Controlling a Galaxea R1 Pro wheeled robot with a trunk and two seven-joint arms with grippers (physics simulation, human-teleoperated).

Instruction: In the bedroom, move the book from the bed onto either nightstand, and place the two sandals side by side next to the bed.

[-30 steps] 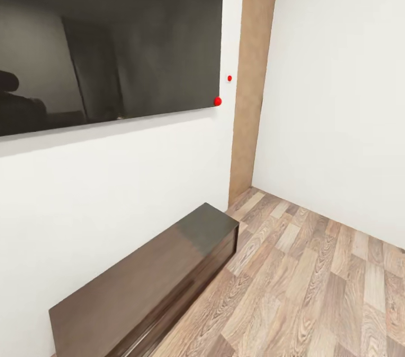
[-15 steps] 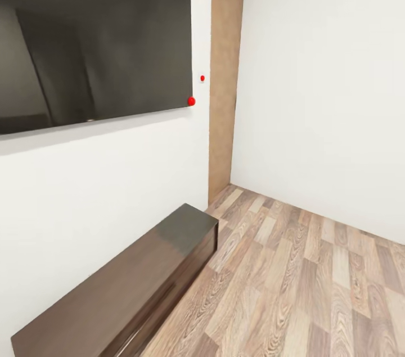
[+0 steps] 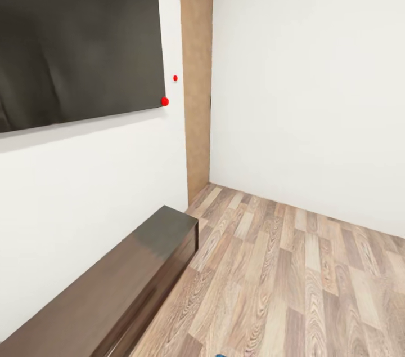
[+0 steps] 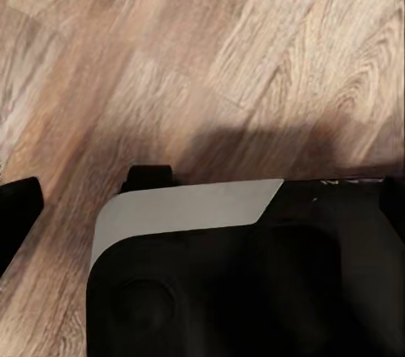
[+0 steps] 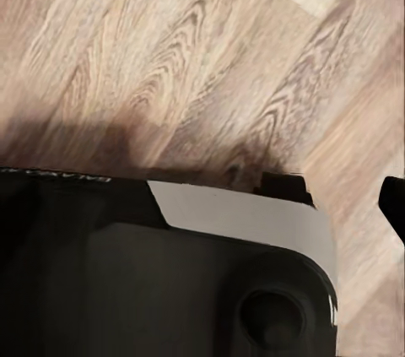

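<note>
As robot turns right, big dark screen [image 3: 73,36] and long low cabinet [image 3: 101,289] slide left in head view. Bed, book, sandals not found yet. Hands: cannot tell, wide or narrow.

Brown wood-plank floor [image 3: 292,284], a long dark low cabinet [image 3: 107,295] directly on it along the white wall [image 3: 79,188].
</note>
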